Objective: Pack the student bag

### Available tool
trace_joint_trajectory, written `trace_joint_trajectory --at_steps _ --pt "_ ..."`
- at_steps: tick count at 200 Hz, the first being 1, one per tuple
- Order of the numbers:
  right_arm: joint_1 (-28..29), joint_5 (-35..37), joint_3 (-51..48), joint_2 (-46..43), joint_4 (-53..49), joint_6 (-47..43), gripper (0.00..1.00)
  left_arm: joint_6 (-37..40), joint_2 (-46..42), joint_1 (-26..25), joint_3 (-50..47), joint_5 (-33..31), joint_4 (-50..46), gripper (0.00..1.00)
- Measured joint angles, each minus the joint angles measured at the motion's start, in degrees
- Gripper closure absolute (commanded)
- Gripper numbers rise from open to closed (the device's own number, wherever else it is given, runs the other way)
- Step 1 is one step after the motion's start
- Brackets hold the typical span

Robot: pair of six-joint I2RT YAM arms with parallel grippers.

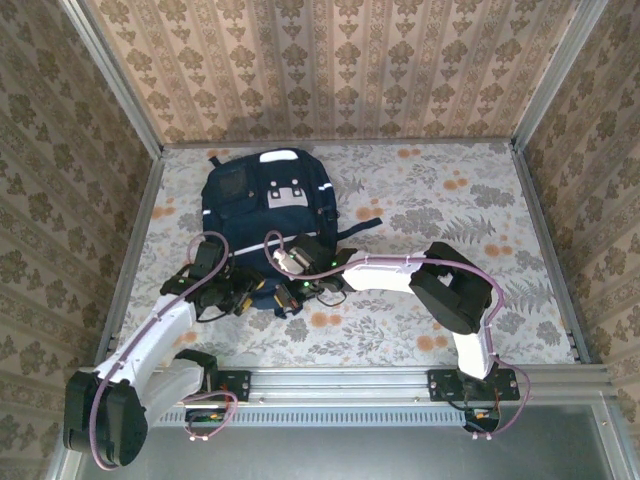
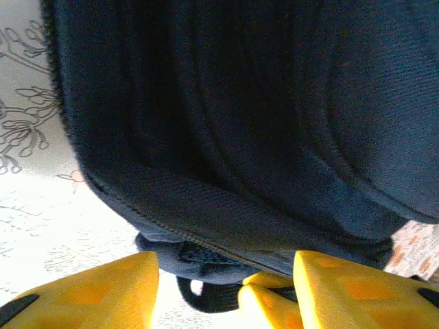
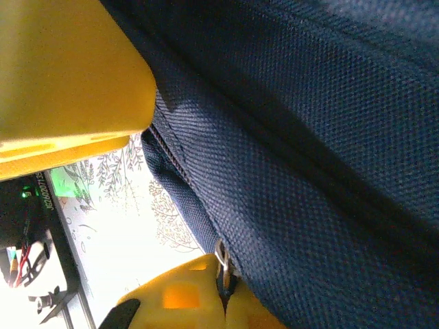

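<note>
Left fingers (image 2: 89,291) straddle student bag's (image 2: 240,123) near edge; bare table (image 1: 460,200) leftward.

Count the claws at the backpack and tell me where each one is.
2. The left claw is open at the student bag's near edge, on the left; the right claw sits just right of it, shut on the zipper pull. None appears hidden.

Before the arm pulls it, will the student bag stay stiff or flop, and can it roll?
Probably floppy: the student bag is soft woven fabric, creased at its near edge. It lies flat on the table, so a push should slide or bunch it, not roll it. Lifted by one edge, it likely droops.
</note>
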Motion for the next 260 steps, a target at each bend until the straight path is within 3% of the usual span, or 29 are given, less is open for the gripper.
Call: trace_joint_trajectory --at_steps 54,125,147,194,260 --pt "0.0 0.0 -0.5 0.0 1.3 0.4 1.00 -2.3 -5.2 0.0 0.2 -1.4 0.5 0.45" --pt "0.0 0.0 -0.5 0.3 1.8 0.6 1.00 -3.7 5.9 1.0 -0.2 -0.7 5.3 0.45" --pt "0.0 0.1 -0.6 0.7 2.7 0.8 1.00 -2.5 8.3 2.4 0.0 -0.1 6.7 0.55" --pt "0.0 1.1 -0.6 0.8 2.6 0.2 1.00 0.7 13.2 3.9 1.2 0.0 6.7 1.00" --pt "0.3 3.7 -1.1 0.0 0.5 -3.5 1.00 3.0 14.8 5.0 1.6 1.5 6.6 1.00"
